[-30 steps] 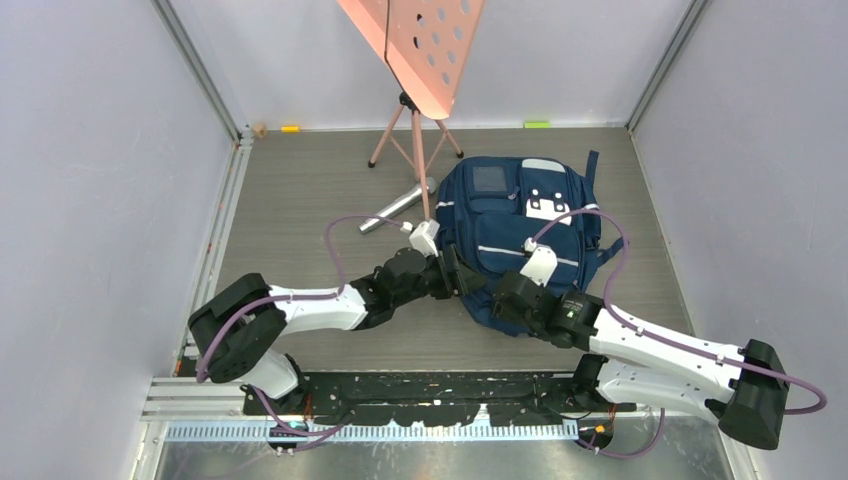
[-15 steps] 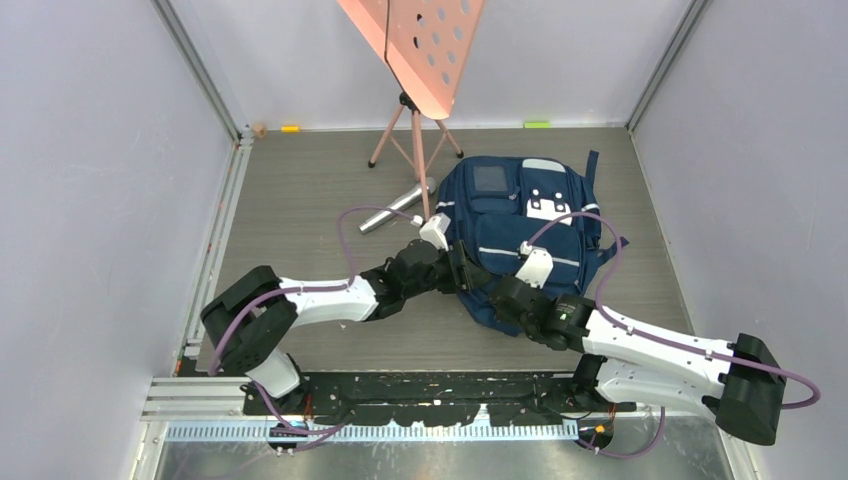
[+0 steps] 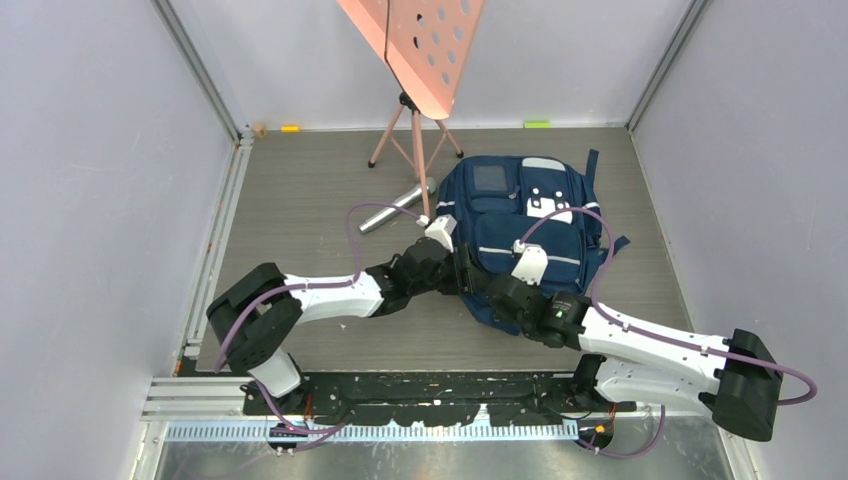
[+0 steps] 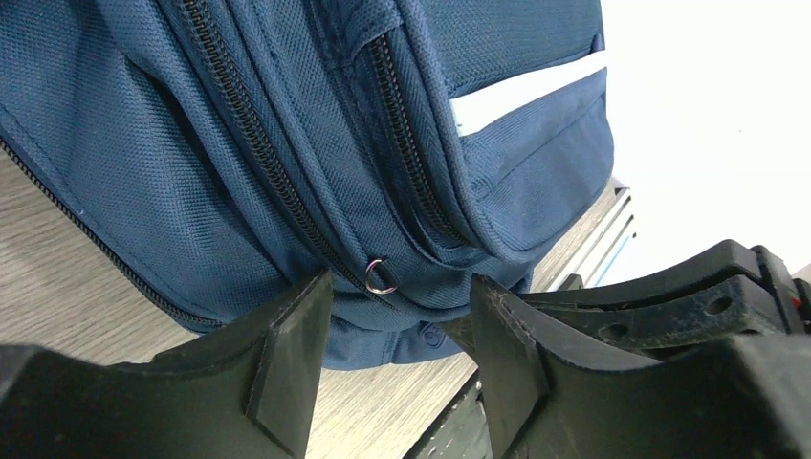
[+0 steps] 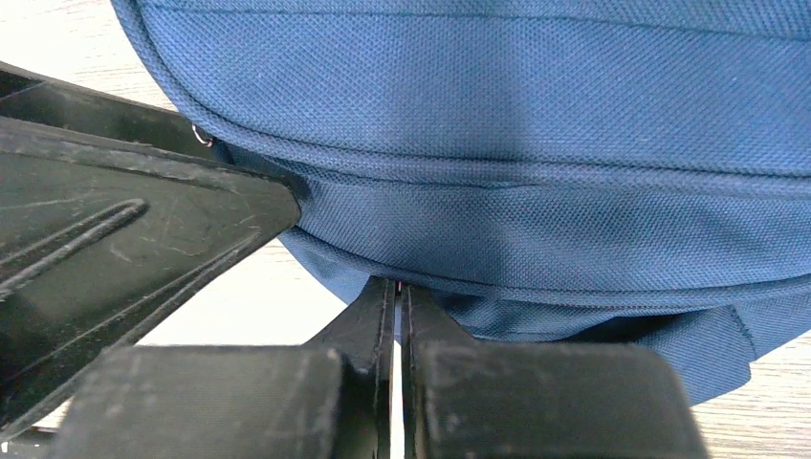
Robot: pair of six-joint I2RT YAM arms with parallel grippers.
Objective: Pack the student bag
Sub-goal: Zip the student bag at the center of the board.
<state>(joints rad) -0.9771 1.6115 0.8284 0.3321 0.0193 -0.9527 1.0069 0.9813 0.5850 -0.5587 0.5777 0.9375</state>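
A navy student bag (image 3: 520,235) lies flat on the grey table (image 3: 300,190), right of centre. The left gripper (image 4: 397,287) is spread wide at its near-left side, straddling a small metal zipper ring (image 4: 380,277). The right gripper (image 5: 396,287) is pressed closed against the bag's near edge; whether it pinches fabric is unclear.

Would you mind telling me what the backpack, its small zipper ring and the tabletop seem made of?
The student bag: matte navy woven fabric, likely nylon or polyester, judging by the coarse weave. Its zipper ring: thin shiny wire, probably metal. The tabletop: grey wood-grain planks, possibly laminate; finish unclear.
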